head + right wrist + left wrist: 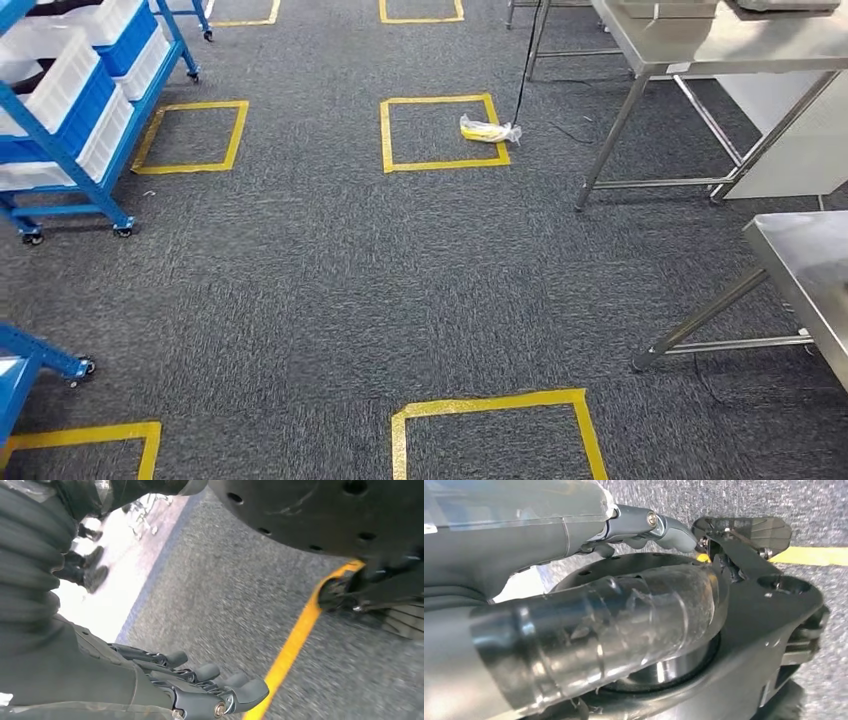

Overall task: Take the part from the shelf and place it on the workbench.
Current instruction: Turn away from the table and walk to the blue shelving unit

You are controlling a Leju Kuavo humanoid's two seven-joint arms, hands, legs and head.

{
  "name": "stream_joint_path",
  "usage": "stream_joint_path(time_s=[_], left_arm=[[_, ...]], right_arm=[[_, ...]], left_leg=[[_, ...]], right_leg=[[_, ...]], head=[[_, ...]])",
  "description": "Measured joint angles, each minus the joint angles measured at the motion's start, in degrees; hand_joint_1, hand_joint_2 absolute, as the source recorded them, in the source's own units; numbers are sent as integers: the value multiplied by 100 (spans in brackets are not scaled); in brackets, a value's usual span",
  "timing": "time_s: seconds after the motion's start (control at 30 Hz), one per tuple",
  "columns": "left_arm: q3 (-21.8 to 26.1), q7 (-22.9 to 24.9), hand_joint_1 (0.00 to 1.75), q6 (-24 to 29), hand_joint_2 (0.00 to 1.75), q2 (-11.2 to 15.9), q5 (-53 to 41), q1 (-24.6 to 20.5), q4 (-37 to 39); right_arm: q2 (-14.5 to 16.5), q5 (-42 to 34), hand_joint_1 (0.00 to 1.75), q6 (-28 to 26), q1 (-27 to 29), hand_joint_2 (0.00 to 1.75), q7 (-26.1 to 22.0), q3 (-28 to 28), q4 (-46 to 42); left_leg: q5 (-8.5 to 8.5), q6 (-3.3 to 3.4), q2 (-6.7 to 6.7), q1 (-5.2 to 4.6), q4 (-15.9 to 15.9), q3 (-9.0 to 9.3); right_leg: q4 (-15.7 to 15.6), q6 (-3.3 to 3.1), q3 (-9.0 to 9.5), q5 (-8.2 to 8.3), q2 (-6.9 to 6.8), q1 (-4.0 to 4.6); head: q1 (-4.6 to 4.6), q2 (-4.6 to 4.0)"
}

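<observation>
A small yellow part in a clear bag (pixel 488 130) lies on the carpet, on the right edge of a yellow taped square. The blue shelf (pixel 100 190) with white bins (pixel 65 70) stands at the far left. Steel workbenches stand at the right, one far (pixel 720 45) and one near (pixel 810 265). My left hand (pixel 639 527) hangs at my side over the carpet, thumb stretched out, nothing in it. My right hand (pixel 200 690) also hangs low, fingers apart and extended, empty, near a yellow tape line (pixel 295 640).
Yellow taped squares (pixel 190 137) mark the grey carpet, one right in front (pixel 497 432). A second blue rack's wheeled foot (pixel 50 360) juts in at the near left. A black cable (pixel 525 70) hangs down near the far bench's legs.
</observation>
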Motion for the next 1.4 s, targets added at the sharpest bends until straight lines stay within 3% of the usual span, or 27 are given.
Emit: stream_joint_path(time_s=[0.07,0.1,0.17,0.23,0.3,0.33,0.37,0.43,0.5,0.53,0.6,0.67,0.73,0.77,0.8,0.83,0.87,0.9,0.97,1.03,1.1,1.17,1.23,1.3,1.33,1.37,1.4], left_arm=[[1,0,0,67,0,-8,77,10,0],[3,1,0,101,0,-9,122,22,0],[17,4,0,189,0,-15,226,33,1],[49,-3,0,295,0,-22,340,33,3],[93,-25,0,370,0,-27,420,42,7],[116,-34,0,391,0,-28,443,53,10],[136,-39,0,405,0,-28,457,65,13],[160,-51,0,430,0,-31,489,88,25],[188,-81,0,447,0,-40,545,97,51],[211,-95,0,447,0,-47,577,100,72],[266,-113,0,412,0,-69,615,101,116],[298,-125,0,345,0,-92,626,84,169],[303,-133,0,279,0,-118,613,47,222],[304,-135,0,253,0,-131,603,31,248],[304,-137,0,233,0,-144,592,23,268],[304,-139,0,220,0,-153,583,19,287],[304,-141,0,212,0,-159,578,17,304],[304,-143,0,206,0,-164,575,15,318],[304,-151,0,190,0,-175,571,2,339],[304,-164,0,173,0,-185,569,-13,354],[304,-176,0,160,0,-193,569,-13,382],[305,-191,0,150,0,-200,570,-17,409],[306,-216,0,137,0,-201,571,-34,423],[306,-246,0,115,0,-201,573,-45,434],[306,-259,0,107,0,-201,574,-46,438],[306,-268,0,102,0,-201,574,-44,443],[306,-272,0,102,0,-201,575,-38,452]], right_arm=[[1,-77,0,-60,-15,175,7,-63,3],[5,-115,0,-94,-20,175,8,-91,4],[10,-193,0,-150,0,175,-7,-149,5],[-8,-283,0,-167,55,175,-60,-229,13],[-42,-358,0,-159,98,175,-116,-312,26],[-56,-380,0,-160,109,175,-131,-348,31],[-69,-395,0,-161,115,175,-140,-378,33],[-91,-419,0,-172,120,175,-157,-427,36],[-103,-433,0,-198,120,175,-187,-467,43],[-106,-428,0,-214,109,175,-207,-485,46],[-106,-403,0,-232,78,175,-235,-504,50],[-106,-374,0,-207,74,175,-257,-506,55],[-105,-341,0,-167,88,175,-281,-505,68],[-105,-324,0,-151,90,175,-293,-505,76],[-105,-311,0,-143,90,175,-299,-504,82],[-106,-304,0,-138,90,175,-303,-504,86],[-106,-300,0,-138,91,175,-304,-504,88],[-106,-300,0,-138,92,175,-305,-503,90],[-108,-299,0,-138,108,175,-311,-502,105],[-110,-298,0,-138,94,175,-321,-502,121],[-108,-298,0,-138,52,175,-333,-502,123],[-104,-298,0,-138,51,175,-348,-502,123],[-102,-298,0,-138,86,175,-368,-502,125],[-99,-316,0,-170,106,175,-375,-504,128],[-91,-330,0,-207,101,175,-364,-507,129],[-75,-348,0,-249,88,175,-347,-510,130],[-54,-363,0,-291,70,175,-330,-513,130]], left_leg=[[25,-68,-141,14,-19,-32],[17,-95,-137,14,-12,-39],[-159,-146,134,-2,233,-150],[-540,-200,515,19,905,-466],[-753,-254,653,62,1477,-746],[-691,-275,684,85,1472,-737],[-534,-289,724,104,1245,-612],[-181,-283,968,108,449,-171],[-51,-235,1152,75,-22,79],[-66,-207,1144,54,-57,82],[-46,-141,992,59,-90,75],[-18,-67,855,79,-135,108],[-3,-19,719,73,-151,123],[-2,-7,640,62,-148,123],[-4,0,553,51,-145,128],[-8,3,463,44,-141,139],[-15,3,370,41,-135,156],[-24,-3,279,41,-127,174],[-50,-36,118,40,-89,172],[-55,-91,-10,50,-61,122],[-47,-154,-92,63,-62,77],[-167,-210,155,49,105,-4],[-506,-264,531,53,700,-286],[-788,-314,653,87,1387,-641],[-779,-332,671,100,1506,-706],[-664,-343,692,109,1408,-657],[-465,-344,742,113,1086,-489]], right_leg=[[-58,-32,30,1,-83,7],[-102,-60,57,18,-165,-3],[-203,-120,115,57,-336,-33],[-235,-149,140,57,-518,-25],[-231,-147,146,33,-713,-16],[-230,-139,156,17,-804,-17],[-228,-126,174,0,-884,-20],[-220,-78,227,-46,-1017,-11],[-212,-12,269,-88,-1121,12],[-214,21,285,-101,-1174,20],[-210,87,328,-139,-1240,0],[21,135,262,-328,-998,-34],[709,144,-69,-697,-635,-49],[1104,140,-281,-848,-546,-48],[1381,135,-446,-900,-509,-44],[1463,127,-525,-832,-492,-41],[1312,114,-495,-648,-474,-40],[988,97,-384,-397,-423,-42],[279,65,-127,-30,-149,-52],[-19,46,-29,38,24,-45],[-67,9,-8,45,-92,-47],[-142,-64,42,68,-256,-65],[-183,-128,76,68,-447,-56],[-176,-152,79,49,-644,-35],[-171,-151,82,38,-735,-30],[-166,-144,89,24,-818,-29],[-158,-132,104,6,-893,-30]], head=[[-1,0],[-1,0],[-6,0],[-10,0],[-9,0],[-9,0],[-10,0],[-10,0],[-6,0],[-4,0],[-5,0],[-2,0],[-1,0],[-2,0],[-2,0],[-2,0],[-2,0],[-2,0],[-2,0],[-2,0],[-3,0],[-9,0],[-16,0],[-19,0],[-19,0],[-19,0],[-19,0]])
